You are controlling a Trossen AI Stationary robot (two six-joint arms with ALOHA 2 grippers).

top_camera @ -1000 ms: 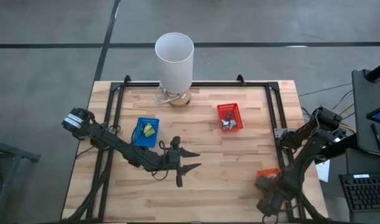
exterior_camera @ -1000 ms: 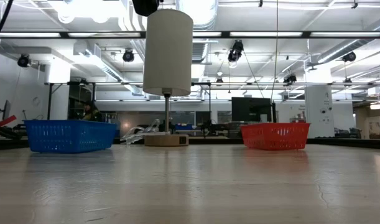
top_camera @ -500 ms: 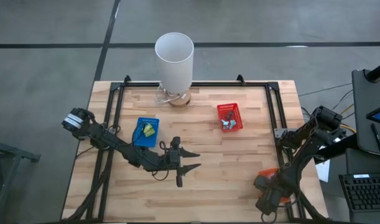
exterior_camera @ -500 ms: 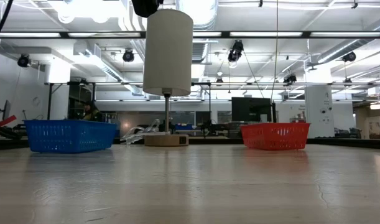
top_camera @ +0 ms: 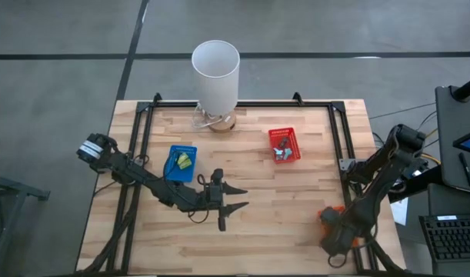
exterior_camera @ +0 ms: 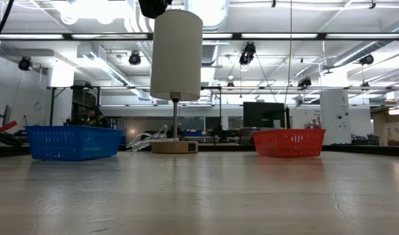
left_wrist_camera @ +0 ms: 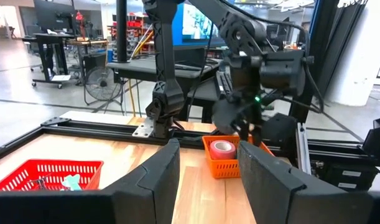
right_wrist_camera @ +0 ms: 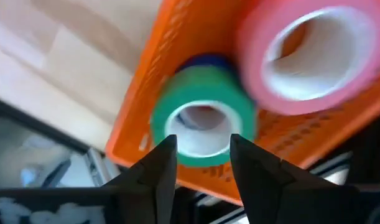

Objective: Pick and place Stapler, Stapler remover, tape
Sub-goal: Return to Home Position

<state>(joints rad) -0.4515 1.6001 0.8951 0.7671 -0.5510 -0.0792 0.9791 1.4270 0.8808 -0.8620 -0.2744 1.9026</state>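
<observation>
At the table's near right corner stands an orange basket [top_camera: 328, 213] [left_wrist_camera: 224, 167]. Rolls of tape lie in it: a green one [right_wrist_camera: 205, 84], a pink one [right_wrist_camera: 283, 102] [left_wrist_camera: 222, 148] and a blue one [right_wrist_camera: 205, 60] behind the green. My right gripper [top_camera: 335, 231] [right_wrist_camera: 202, 143] hangs open over the basket, pointing down, its fingertips just short of the green roll. My left gripper [top_camera: 238, 197] [left_wrist_camera: 205, 155] waits open above the table's middle, pointing toward the right edge. I cannot make out a stapler or a stapler remover as such.
A white lamp [top_camera: 215, 68] [exterior_camera: 176, 55] stands at the far edge. Left of the middle sits a blue basket [top_camera: 181, 163] [exterior_camera: 72, 142] holding a yellow-green piece. A red basket [top_camera: 284, 145] [exterior_camera: 289, 142] with small pale pieces sits toward the far right. Black rails frame the table.
My right arm has shifted a little over the orange basket, toward the far edge. The left arm and the baskets have kept still.
</observation>
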